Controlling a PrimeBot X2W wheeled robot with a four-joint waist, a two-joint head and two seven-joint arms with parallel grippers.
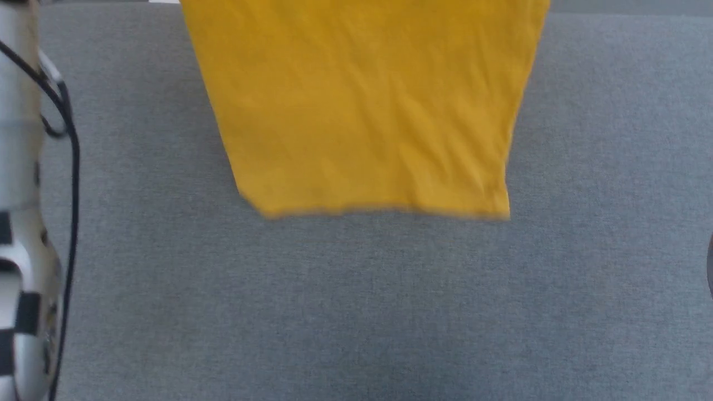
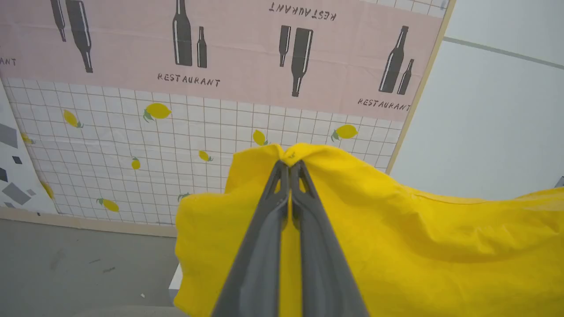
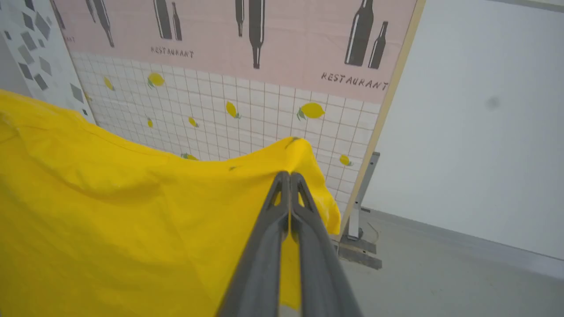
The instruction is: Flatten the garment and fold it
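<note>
The mustard-yellow garment hangs down over the grey table, its plain side facing me and its lower hem free just above the cloth surface. In the left wrist view my left gripper is shut on a bunched top edge of the garment, which stretches away to the right. My right gripper is likewise shut on the other top corner of the garment, which spreads to the left. The print is hidden.
A pale forearm with a black cable runs along the left edge of the head view. Behind the table stands a panel printed with bottles, tiles and lemons, and a white wall with a metal leg.
</note>
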